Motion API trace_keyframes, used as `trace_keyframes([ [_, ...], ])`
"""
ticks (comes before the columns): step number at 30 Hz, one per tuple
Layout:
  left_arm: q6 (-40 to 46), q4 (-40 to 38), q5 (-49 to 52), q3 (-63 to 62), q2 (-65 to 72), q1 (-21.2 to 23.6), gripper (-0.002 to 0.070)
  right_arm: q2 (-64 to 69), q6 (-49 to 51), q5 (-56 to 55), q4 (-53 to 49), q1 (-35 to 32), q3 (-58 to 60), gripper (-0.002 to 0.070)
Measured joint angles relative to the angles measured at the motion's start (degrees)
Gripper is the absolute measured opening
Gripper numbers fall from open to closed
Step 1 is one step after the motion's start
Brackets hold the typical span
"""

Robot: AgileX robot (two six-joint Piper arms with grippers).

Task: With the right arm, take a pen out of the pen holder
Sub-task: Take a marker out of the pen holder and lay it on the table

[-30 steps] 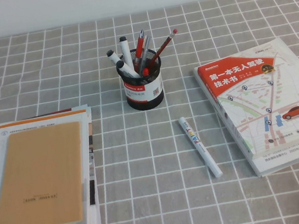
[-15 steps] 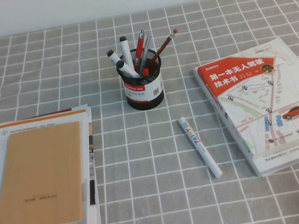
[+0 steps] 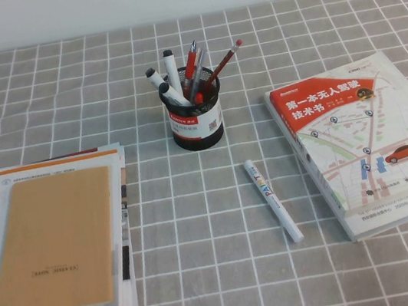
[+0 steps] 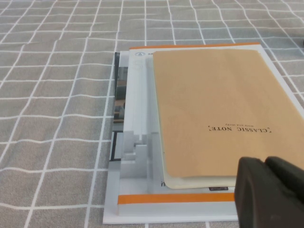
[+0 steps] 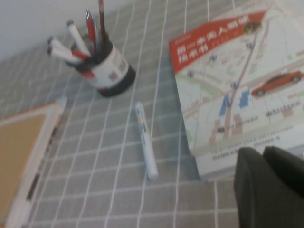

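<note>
While I watched from the remote desk, the right gripper (image 5: 264,155) hung low over the near corner of the city-map book (image 3: 365,143) on the right side of the table. Its dark fingers (image 5: 249,175) were pressed together with nothing between them. It was out of sight in the high view.

The pen holder (image 3: 195,123), black with a red-and-white label, stood upright toward the far middle of the grey checked tablecloth (image 3: 208,276). Several pens (image 3: 192,65) leaned inside it, white markers with dark caps and a few red ones. A white marker (image 3: 273,200) lay flat on the cloth between the holder and the book, close to the book's left edge and well apart from the holder. Nothing touched it.

The left gripper (image 4: 265,164) hovered over the near edge of the tan notebook (image 3: 55,242), which topped a stack of books (image 3: 123,212) on the left. I read its fingers as closed too, gripping nothing.
</note>
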Motion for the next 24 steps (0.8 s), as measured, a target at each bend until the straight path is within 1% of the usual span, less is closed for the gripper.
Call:
trace_keyframes([
  [4, 0.0, 0.0, 0.0, 0.0, 0.0, 0.0, -0.0003, 9.34, 0.0, 8.62, -5.38, 0.0, -6.78, -0.0013],
  [8, 0.0, 0.0, 0.0, 0.0, 0.0, 0.0, -0.0003, 17.02, -2.51, 13.33, -8.5, 0.0, -11.51, -0.0013],
  [12, 0.0, 0.0, 0.0, 0.0, 0.0, 0.0, -0.0003, 22.18, -6.19, 12.84, -8.26, 0.0, -14.36, -0.0012],
  [15, 0.0, 0.0, 0.0, 0.0, 0.0, 0.0, -0.0003, 25.74, -7.04, 9.65, -8.12, 1.08, -16.09, -0.0013],
  [19, 0.0, 0.0, 0.0, 0.0, 0.0, 0.0, -0.0003, 31.42, -6.97, 0.84, -8.24, 8.46, -18.64, -0.0012],
  [24, 0.0, 0.0, 0.0, 0.0, 0.0, 0.0, -0.0003, 41.3, -7.07, -14.21, -8.36, 21.45, -20.78, -0.0003],
])
